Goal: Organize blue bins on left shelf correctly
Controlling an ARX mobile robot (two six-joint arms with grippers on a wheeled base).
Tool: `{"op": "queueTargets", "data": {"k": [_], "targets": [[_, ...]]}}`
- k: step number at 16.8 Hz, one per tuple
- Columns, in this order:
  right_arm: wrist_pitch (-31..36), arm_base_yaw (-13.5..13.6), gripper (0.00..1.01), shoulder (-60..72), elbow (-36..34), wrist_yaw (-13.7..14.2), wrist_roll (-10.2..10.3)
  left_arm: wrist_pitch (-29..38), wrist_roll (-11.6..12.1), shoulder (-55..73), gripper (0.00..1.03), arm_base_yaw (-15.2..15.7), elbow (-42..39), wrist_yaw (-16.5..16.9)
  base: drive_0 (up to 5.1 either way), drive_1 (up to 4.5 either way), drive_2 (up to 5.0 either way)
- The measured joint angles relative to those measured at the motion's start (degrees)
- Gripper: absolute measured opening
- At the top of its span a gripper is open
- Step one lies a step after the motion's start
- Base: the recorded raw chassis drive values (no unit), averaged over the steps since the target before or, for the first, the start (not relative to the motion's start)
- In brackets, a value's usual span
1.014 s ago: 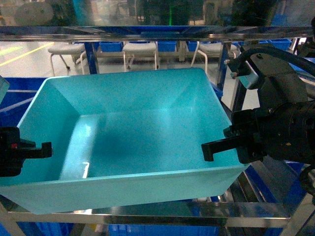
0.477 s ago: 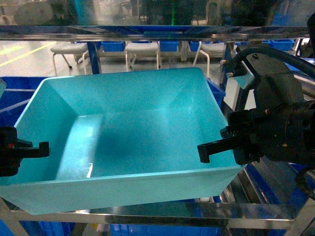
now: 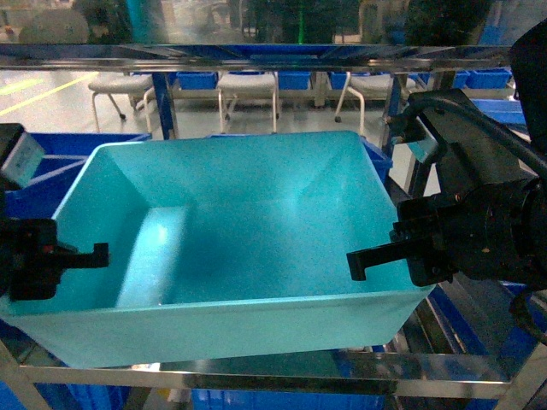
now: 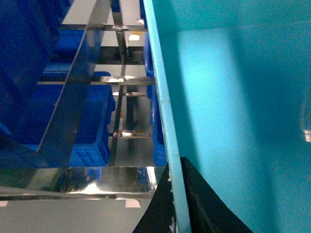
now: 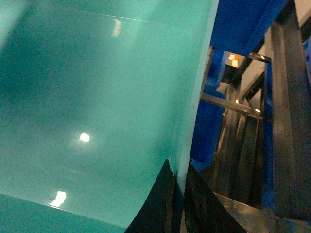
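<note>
because the turquoise bin (image 3: 248,256) is wide and shallow, you have it taken from both ends at once: the left pincer (image 4: 177,199) has its black fingers pinched either side of the thin left rim, and the right pincer (image 5: 177,199) does the same on the right rim. in both wrist views the wall runs straight up between the two fingers, so each pincer is closed down to the thickness of the plastic and has hold of the bin itself.

the bin sits in the opening of the left shelf (image 3: 256,367), above the shiny front beam and under the upper beam, its near wall hanging forward of the beam. whether its base rests on the lanes cannot be told from these views. royal-blue bins (image 4: 87,121) lie on the tiers beside and below it.

your arms come in low from either side in the head view, wrists roughly level, fingers pointing inward toward each other across the bin. the bin looks slightly skewed, right end nearer the rack, so i judge you should square it up.
</note>
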Motion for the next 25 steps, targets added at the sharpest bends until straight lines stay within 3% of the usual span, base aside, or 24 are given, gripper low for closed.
{"op": "queueTargets", "data": {"k": [8,12,18,25], "targets": [[-1.11,-1.46,0.03,4.35,3.74,1.97,-0.02,-2.56,0.07,6.45,0.02,-0.72,7.04,1.55,0.0,0.0,0.0],[-2.25,-0.7,0.03,13.53,9.55,5.44,0.02,-2.62,1.14,16.68,0.02,-0.31,13.49,0.24,0.0,0.0,0.0],[-5.33,-0.83,0.03,19.69,15.23,8.41,1.66,-6.03,1.49,23.23,0.02,-0.96,20.9,0.07,0.0,0.0,0.0],[-6.47,-2.25,0.03,25.22,18.1,8.31,2.58,-6.6,1.97,29.33,0.02,-1.68,24.81,-0.22,0.0,0.0,0.0]]}}
